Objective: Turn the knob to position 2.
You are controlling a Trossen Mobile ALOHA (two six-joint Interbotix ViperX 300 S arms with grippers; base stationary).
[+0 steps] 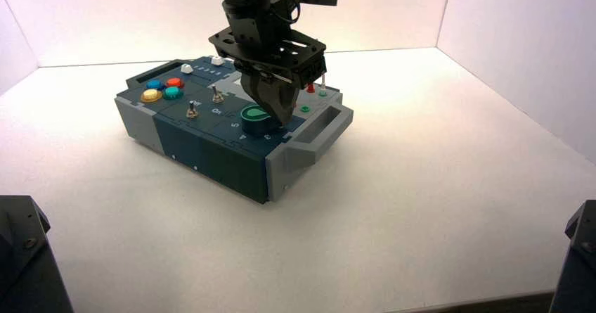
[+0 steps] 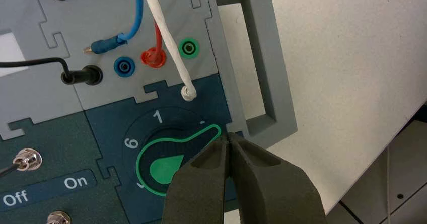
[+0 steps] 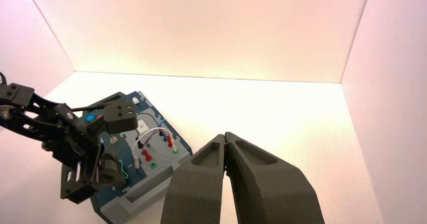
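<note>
Your left gripper (image 2: 229, 142) hangs over the knob (image 2: 168, 163) near the box's (image 1: 211, 155) grey handle end, fingers pressed together at the knob's pointed nose. The digit 2 is hidden there; 1 (image 2: 157, 117) and 6 (image 2: 131, 143) show. A white wire (image 2: 168, 43) plugs in just beside the dial. Your right gripper (image 3: 226, 144) waits well apart above the counter (image 1: 422, 207), fingers together.

Lighting was bright and even, with a warm pinkish glow strongest along the rear wall (image 1: 379, 10) in the high view. The tabletop (image 1: 436, 207) was washed nearly white, without hard glare. A soft shadow lay beneath the box (image 1: 232, 165) at its near edge. In both wrist views, the close dark jaws appeared slightly soft.
</note>
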